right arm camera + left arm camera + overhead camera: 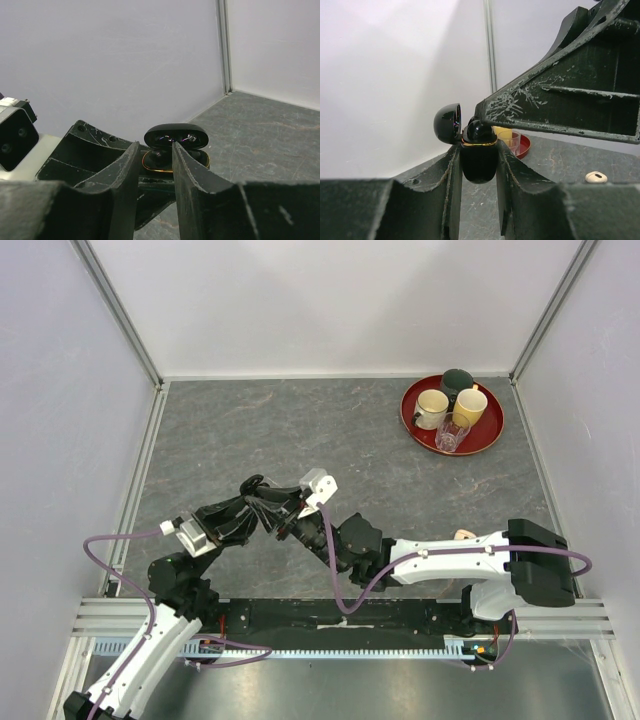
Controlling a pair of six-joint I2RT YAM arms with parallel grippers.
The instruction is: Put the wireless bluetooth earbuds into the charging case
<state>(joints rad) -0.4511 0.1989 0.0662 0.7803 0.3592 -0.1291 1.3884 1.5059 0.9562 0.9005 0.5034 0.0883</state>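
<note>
My left gripper [478, 150] is shut on the black charging case [479, 162] and holds it upright above the table, with its lid [447, 124] open to the left. A black earbud [480, 131] sits in the top of the case, above the gold rim. My right gripper [155, 146] is narrowly open with its fingertips over the case [200, 159], and one finger [560, 105] reaches the bud from above. In the top view both grippers meet, the left [262, 498] and the right [288, 522]. A cream-white oval object lies on the table by my right arm. The other earbuds are out of view.
A red tray [490, 435] at the back right holds a white cup [432, 408], a yellow cup [470, 406], a dark cup [457, 381] and a glass [450, 434]. White walls close in the grey table on three sides.
</note>
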